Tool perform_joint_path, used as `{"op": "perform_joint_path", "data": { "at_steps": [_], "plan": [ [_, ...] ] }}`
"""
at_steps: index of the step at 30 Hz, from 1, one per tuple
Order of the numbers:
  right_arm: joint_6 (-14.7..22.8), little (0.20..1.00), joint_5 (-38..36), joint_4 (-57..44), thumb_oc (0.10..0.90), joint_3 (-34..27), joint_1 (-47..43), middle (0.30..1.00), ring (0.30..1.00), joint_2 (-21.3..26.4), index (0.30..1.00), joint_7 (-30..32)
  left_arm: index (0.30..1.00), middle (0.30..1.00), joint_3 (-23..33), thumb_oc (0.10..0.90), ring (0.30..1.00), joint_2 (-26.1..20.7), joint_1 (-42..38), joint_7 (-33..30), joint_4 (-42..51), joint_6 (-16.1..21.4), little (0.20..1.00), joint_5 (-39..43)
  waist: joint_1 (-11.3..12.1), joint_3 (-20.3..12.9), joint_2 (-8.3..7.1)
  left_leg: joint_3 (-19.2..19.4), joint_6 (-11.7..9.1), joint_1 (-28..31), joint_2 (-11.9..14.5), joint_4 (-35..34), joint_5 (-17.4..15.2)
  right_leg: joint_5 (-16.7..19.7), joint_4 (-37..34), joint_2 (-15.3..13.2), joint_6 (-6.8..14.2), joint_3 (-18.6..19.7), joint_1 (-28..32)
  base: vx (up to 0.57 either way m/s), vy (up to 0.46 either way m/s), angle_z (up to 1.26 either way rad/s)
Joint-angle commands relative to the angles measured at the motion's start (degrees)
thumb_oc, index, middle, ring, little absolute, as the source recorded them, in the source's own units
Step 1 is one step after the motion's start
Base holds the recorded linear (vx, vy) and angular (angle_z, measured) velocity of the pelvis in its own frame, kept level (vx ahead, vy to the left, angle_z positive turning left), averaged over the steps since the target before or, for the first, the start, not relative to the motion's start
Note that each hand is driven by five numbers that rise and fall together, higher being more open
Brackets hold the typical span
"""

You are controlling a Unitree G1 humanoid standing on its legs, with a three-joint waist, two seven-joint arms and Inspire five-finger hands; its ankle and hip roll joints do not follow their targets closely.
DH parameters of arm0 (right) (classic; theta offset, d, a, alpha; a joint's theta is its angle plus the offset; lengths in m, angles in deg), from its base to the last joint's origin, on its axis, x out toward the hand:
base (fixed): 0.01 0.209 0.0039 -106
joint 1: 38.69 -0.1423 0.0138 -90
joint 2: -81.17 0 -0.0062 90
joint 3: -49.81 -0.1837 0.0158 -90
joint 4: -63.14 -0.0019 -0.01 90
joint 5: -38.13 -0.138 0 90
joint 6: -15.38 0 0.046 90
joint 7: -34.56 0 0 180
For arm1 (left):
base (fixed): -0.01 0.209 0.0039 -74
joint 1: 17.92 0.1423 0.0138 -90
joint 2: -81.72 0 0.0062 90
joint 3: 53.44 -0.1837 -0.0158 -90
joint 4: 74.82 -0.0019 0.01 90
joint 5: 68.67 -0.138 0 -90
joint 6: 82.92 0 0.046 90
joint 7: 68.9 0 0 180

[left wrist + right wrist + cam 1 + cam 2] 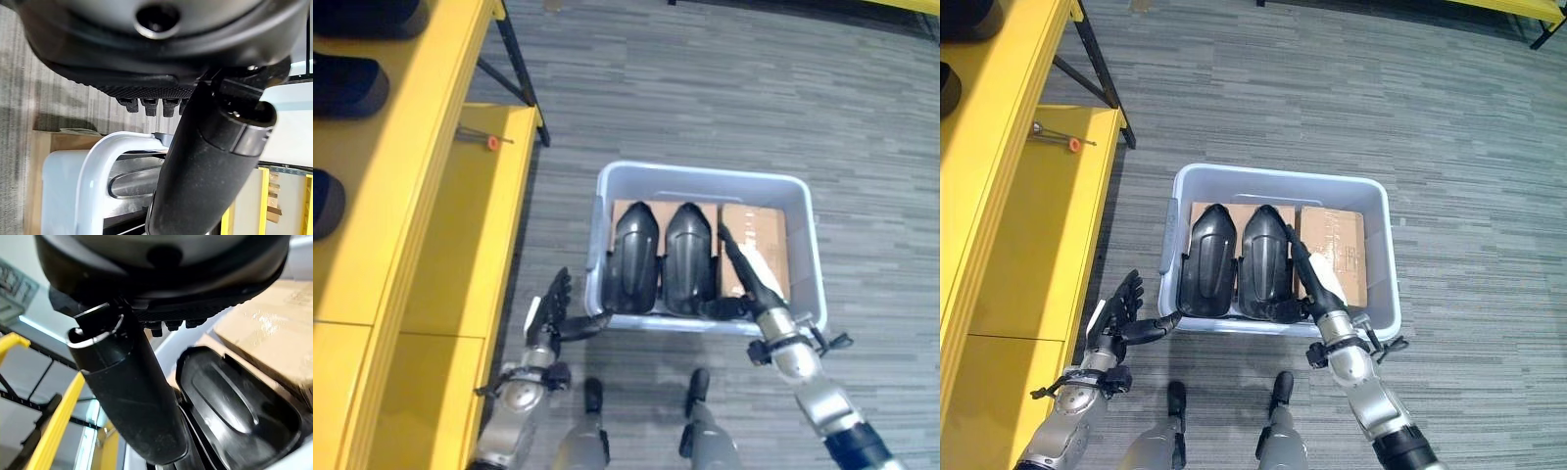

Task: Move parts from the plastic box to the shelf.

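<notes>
While right hand (1314, 279) reached with straight fingers beside black part (1264, 262) in box (1378, 211), left hand (1116, 311) hung open outside; one-handed lift risked slip.

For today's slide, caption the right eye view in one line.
The right hand reaches for two black parts in the grey box.

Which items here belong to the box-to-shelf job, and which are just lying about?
Job:
- two black parts
- plastic box
- yellow shelf
- right hand, reaching into the box
- left hand, open outside the box

Lying about:
- cardboard box in the bin
- orange-tipped tool on the shelf
</notes>
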Motion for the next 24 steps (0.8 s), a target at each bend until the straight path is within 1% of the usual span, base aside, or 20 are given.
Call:
{"op": "perform_joint_path", "data": {
  "at_steps": [1, 9, 19, 22, 24],
  "plan": [
    [2.67, 1.000, -0.09, -4.29, 0.900, -0.41, -5.95, 1.000, 1.000, 3.08, 1.000, 2.95, 1.000, 1.000, 0.66, 0.900, 1.000, -0.89, -2.10, -1.09, 7.38, 5.96, 1.000, 1.05, 1.51, -0.27, 1.14, -0.67, 0.05, -4.07, 3.38, 4.09, 0.07, -0.85, 4.67, -5.08, 4.94, -1.50, 4.39, -0.03, -0.020, 0.16],
    [2.20, 1.000, -5.13, 2.05, 0.900, 2.01, -12.71, 1.000, 1.000, 1.34, 1.000, 3.69, 1.000, 1.000, -0.35, 0.900, 1.000, -1.42, -2.73, -0.82, 7.80, 5.68, 1.000, 1.37, 2.91, 1.78, 1.02, -1.44, -0.37, -4.90, 3.84, 3.04, 1.31, -1.28, 4.95, -4.71, 4.55, -2.38, 3.37, -0.02, -0.016, 0.05],
    [0.59, 1.000, -2.77, 9.17, 0.900, 3.83, -17.40, 1.000, 1.000, 2.12, 1.000, 5.13, 1.000, 1.000, -0.59, 0.900, 1.000, -1.51, -3.85, -1.41, 8.10, 6.15, 1.000, 1.94, 4.44, 3.86, 1.64, -2.76, -0.64, -6.34, 3.88, 2.78, 2.09, -1.74, 5.65, -4.69, 4.37, -3.69, 2.55, -0.01, -0.006, 0.06],
    [-0.24, 1.000, -2.92, 14.68, 0.900, 4.09, -21.13, 1.000, 1.000, 3.09, 1.000, 6.40, 1.000, 1.000, -1.26, 0.900, 1.000, -1.84, -4.16, -1.47, 8.41, 6.51, 1.000, 2.60, 5.30, 4.86, 2.19, -3.28, -0.77, -7.05, 3.97, 2.31, 2.69, -1.84, 5.83, -4.60, 4.32, -4.14, 1.92, -0.02, -0.005, 0.07],
    [-0.78, 1.000, -4.59, 21.73, 0.900, 4.11, -25.80, 1.000, 1.000, 3.57, 1.000, 7.76, 1.000, 1.000, -1.80, 0.900, 1.000, -1.56, -4.48, -1.60, 8.36, 6.72, 1.000, 3.62, 6.06, 5.56, 2.74, -3.56, -0.81, -7.28, 3.99, 1.59, 3.23, -1.98, 5.82, -4.41, 4.13, -4.49, 1.48, -0.02, 0.003, 0.17]
  ]
}}
